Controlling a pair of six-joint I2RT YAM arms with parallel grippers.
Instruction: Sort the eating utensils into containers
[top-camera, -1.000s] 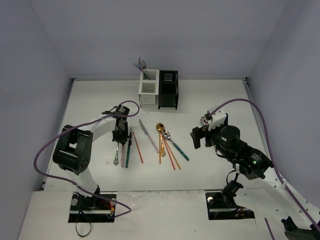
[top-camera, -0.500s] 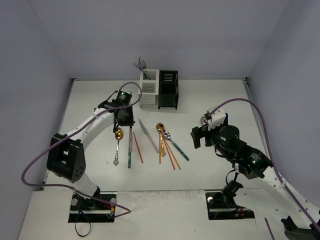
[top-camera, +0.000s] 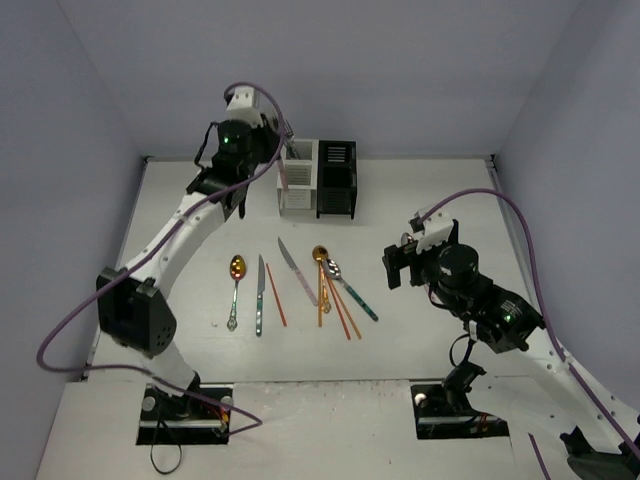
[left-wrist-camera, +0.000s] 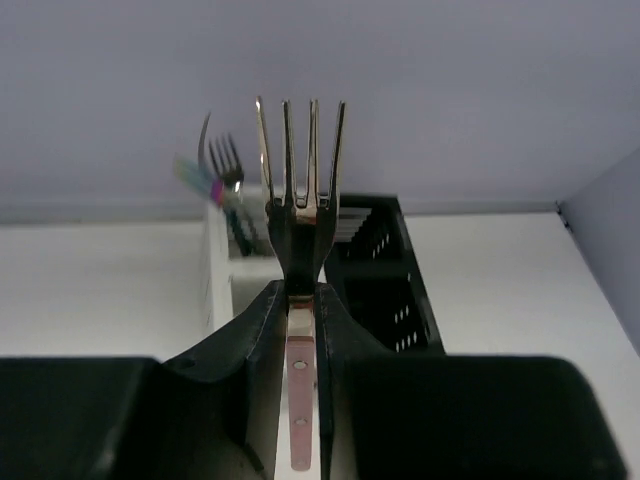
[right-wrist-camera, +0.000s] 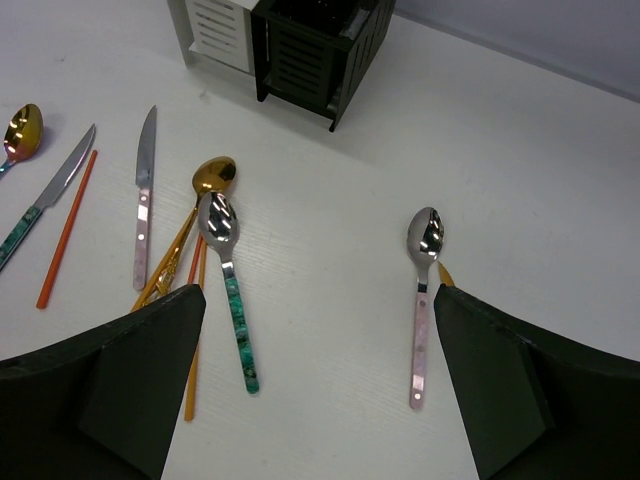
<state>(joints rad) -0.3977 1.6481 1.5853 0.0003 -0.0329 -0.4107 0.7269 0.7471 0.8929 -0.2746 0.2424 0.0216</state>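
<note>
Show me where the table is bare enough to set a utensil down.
Bare: the back right, between the black caddy and the right wall; the left strip beside the leftmost spoon. Crowded: mid-table, from that spoon to the teal-handled spoon.

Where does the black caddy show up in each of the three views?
Top external: black caddy, upper centre, right of the white caddy.
Left wrist: centre right, behind the gripped fork.
Right wrist: top edge, near centre.
Shared landmark: the white caddy, joined on its left in every view.
</note>
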